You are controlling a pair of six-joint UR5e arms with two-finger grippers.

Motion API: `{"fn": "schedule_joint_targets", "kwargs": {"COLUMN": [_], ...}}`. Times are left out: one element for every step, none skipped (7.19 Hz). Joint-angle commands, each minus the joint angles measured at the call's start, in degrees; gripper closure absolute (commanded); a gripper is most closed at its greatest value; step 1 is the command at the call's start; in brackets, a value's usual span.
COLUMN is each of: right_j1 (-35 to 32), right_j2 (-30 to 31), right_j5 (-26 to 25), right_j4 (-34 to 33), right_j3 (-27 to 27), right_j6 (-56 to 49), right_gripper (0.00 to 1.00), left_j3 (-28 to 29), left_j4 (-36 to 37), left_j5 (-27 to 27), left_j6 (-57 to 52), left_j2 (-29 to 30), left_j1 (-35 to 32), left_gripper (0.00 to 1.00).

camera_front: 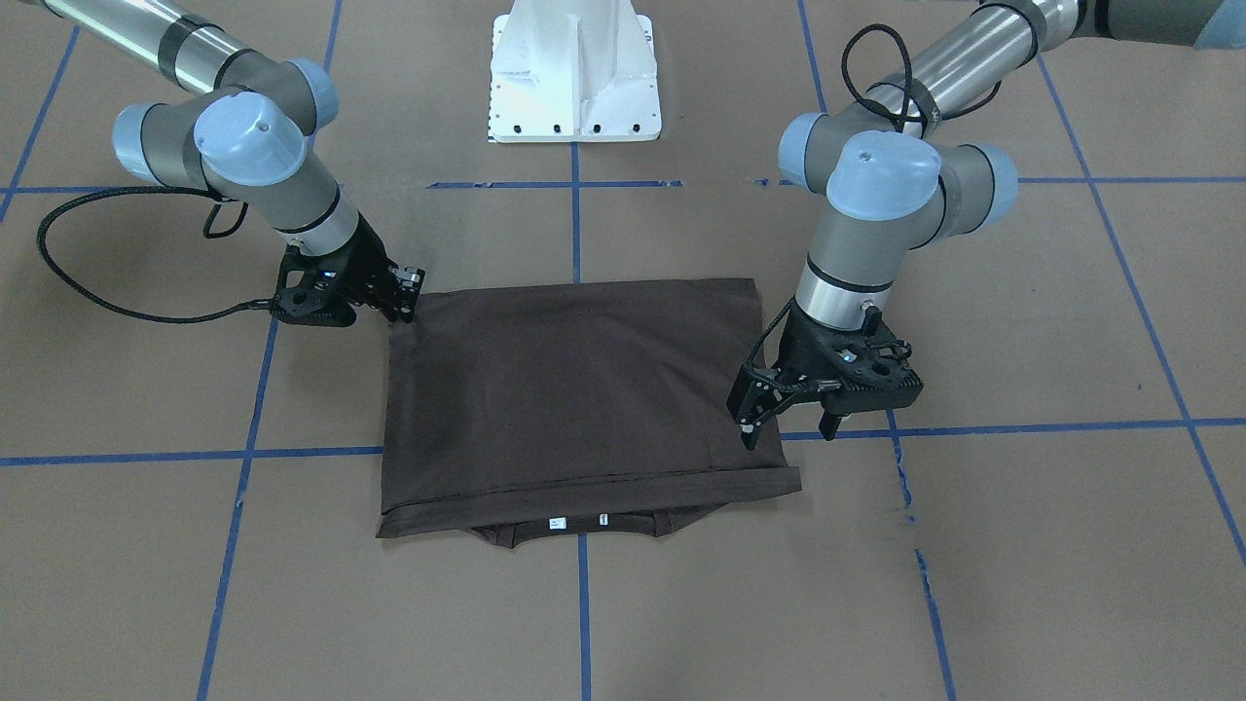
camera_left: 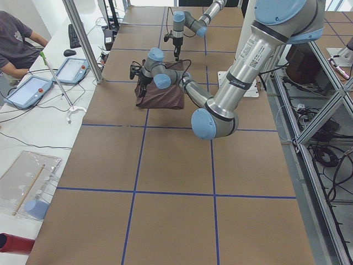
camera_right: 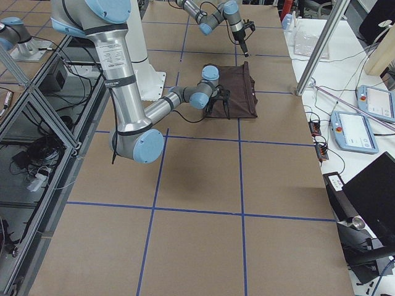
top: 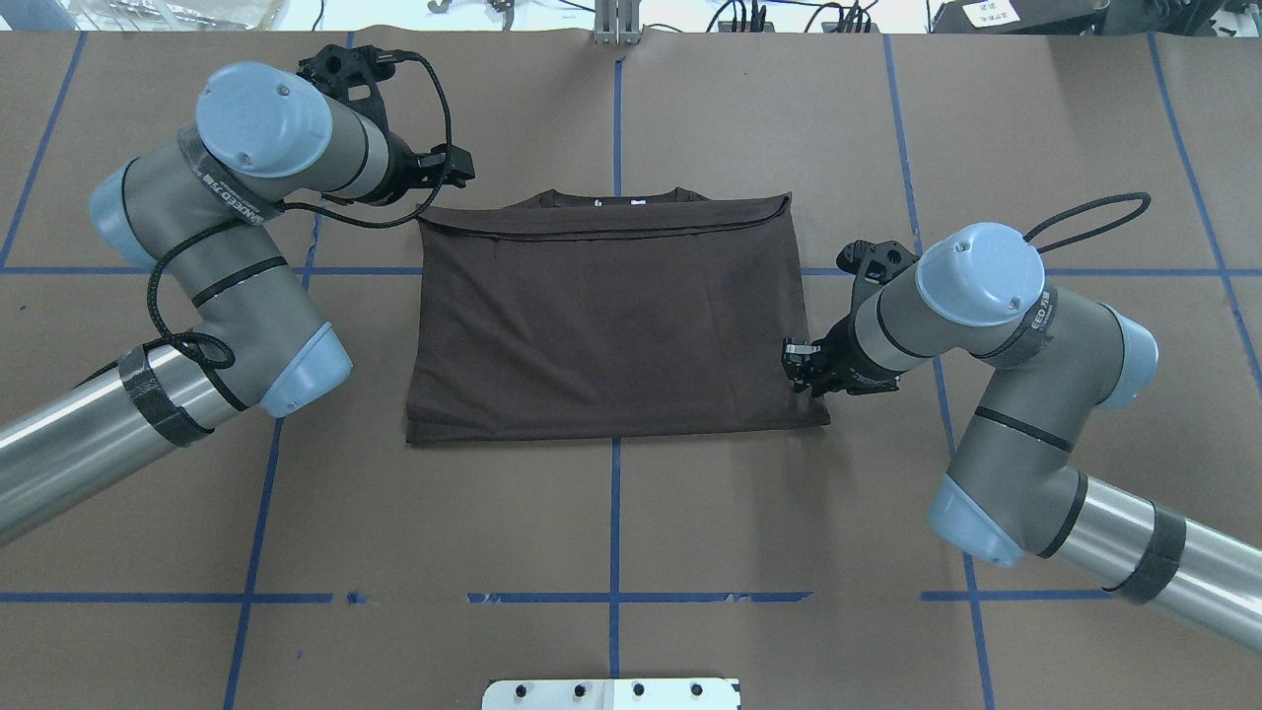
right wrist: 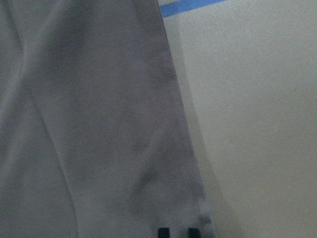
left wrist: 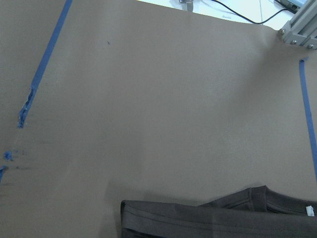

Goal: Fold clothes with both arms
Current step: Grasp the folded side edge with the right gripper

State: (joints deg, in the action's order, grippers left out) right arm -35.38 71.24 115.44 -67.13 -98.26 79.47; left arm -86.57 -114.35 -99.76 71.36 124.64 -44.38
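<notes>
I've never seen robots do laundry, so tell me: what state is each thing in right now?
T-shirt: folded into a flat rectangle, collar peeking out.
Left gripper: open, at the shirt's side edge.
Right gripper: low at the opposite side edge; open or shut unclear.

Open table surface (top: 611, 513) surrounds the flat T-shirt (top: 606, 325) on all four sides, with both long edges unobstructed. The left gripper (camera_front: 788, 428) blocks the shirt's far left edge and the right gripper (camera_front: 407, 292) its near right corner, each reaching in from its own flank. The white pedestal base (camera_front: 574, 83) stands well apart on the robot's side.
</notes>
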Motion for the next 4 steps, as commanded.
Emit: {"fn": "schedule_joint_targets", "kwargs": {"right_j1": [0.05,0.05,0.05,0.05], "right_j2": [0.03,0.03,0.03,0.03], "right_j5": [-0.39,-0.30,-0.21,-0.21], "right_j4": [-0.19,-0.19,-0.19,-0.19], "right_j3": [0.35,0.79,0.79,1.32], "right_j6": [-0.01,-0.01,0.07,0.07], "right_gripper": [0.09,0.09,0.10,0.14], "left_j3": [0.00,0.09,0.09,0.09], "left_j4": [-0.78,-0.96,-1.05,-1.05], "left_j5": [0.00,0.00,0.09,0.09], "left_j6": [0.18,0.36,0.28,0.10], "left_j2": [-0.01,-0.01,-0.10,-0.10], "left_j1": [0.00,0.00,0.00,0.00], "left_gripper": [0.00,0.00,0.00,0.00]}}
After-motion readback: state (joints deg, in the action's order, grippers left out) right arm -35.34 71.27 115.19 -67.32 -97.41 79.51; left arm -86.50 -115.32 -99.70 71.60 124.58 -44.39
